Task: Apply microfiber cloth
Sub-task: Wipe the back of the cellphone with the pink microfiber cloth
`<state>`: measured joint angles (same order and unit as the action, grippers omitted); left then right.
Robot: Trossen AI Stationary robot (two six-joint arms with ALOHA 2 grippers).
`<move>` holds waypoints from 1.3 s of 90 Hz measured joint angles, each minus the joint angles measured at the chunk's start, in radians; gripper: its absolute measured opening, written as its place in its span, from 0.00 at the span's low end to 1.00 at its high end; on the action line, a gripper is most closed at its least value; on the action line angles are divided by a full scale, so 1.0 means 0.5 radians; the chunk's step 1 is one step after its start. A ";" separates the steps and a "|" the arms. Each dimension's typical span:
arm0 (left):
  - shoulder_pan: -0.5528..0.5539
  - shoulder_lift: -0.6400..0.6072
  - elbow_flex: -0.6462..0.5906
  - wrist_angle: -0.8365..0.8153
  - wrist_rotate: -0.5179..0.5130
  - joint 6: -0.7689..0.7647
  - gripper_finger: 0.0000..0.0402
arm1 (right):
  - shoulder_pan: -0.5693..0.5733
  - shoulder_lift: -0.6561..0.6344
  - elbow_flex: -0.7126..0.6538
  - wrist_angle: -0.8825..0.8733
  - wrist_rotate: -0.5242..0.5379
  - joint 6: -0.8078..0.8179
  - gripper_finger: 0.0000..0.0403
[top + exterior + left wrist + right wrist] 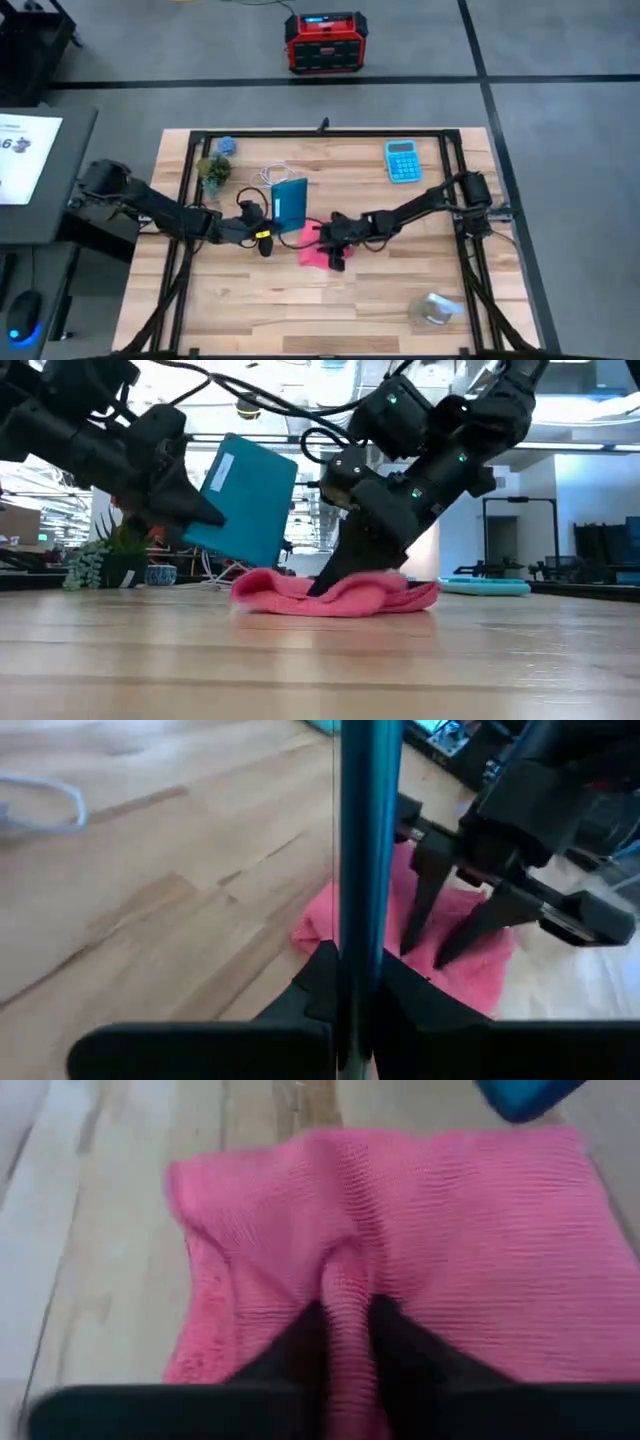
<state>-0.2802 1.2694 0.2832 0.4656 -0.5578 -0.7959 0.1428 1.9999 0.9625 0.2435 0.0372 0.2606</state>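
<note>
Two end effectors meet mid-table: right end effector (345,1342) pinching microfiber cloth (316,254) fold, apparently.

A blue calculator (402,161) lay near the far right corner of the wooden tabletop (250,300). A small potted plant (213,171) stood at the far left, a blue object (225,146) just behind it. A white cable (275,172) curled nearby. A crumpled clear plastic piece (436,309) sat near the front right. A red-and-black box (322,42) rested on the floor beyond.

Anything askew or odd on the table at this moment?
The pink cloth lies bunched on the wood, a ridge pinched in the right gripper. The left gripper holds the teal tablet tilted off the table. Nothing is spilled.
</note>
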 joint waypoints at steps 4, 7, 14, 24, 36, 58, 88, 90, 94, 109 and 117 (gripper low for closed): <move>0.006 0.040 0.000 -0.002 0.001 -0.048 0.01 | 0.035 -0.041 -0.002 -0.062 0.086 0.045 0.03; 0.009 0.074 -0.001 0.007 0.001 -0.083 0.01 | 0.064 -0.088 -0.009 -0.135 0.154 0.099 0.03; 0.011 0.160 -0.001 0.105 -0.010 -0.139 0.01 | 0.147 -0.231 -0.024 -0.312 0.366 0.189 0.03; 0.011 0.305 -0.001 0.366 -0.005 -0.153 0.01 | 0.300 -0.473 -0.022 -0.347 0.896 0.209 0.01; 0.012 0.492 0.000 0.844 0.039 -0.109 0.01 | 0.453 -0.665 -0.017 -0.240 1.472 0.015 0.01; 0.057 0.823 0.046 1.806 0.283 0.065 0.01 | 0.452 -0.613 -0.016 0.078 1.598 -0.585 0.01; 0.068 0.925 0.201 1.852 0.423 0.136 0.01 | 0.508 -0.453 -0.013 0.103 1.847 -1.098 0.01; 0.068 0.923 0.201 1.853 0.427 0.130 0.01 | 0.518 -0.458 -0.013 0.104 1.891 -1.152 0.01; 0.068 0.920 0.202 1.855 0.438 0.124 0.01 | 0.535 -0.488 -0.016 0.093 1.956 -1.254 0.01; 0.067 0.918 0.205 1.817 0.612 0.153 0.01 | 0.556 -0.621 -0.018 0.101 2.316 -1.443 0.01; 0.061 0.915 0.250 1.669 0.687 0.148 0.01 | 0.542 -0.702 -0.018 0.101 2.286 -1.467 0.01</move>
<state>-0.2498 1.7267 0.4081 1.2999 -0.2143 -0.7220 0.4140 1.6489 0.9535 0.2941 1.1801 -0.4729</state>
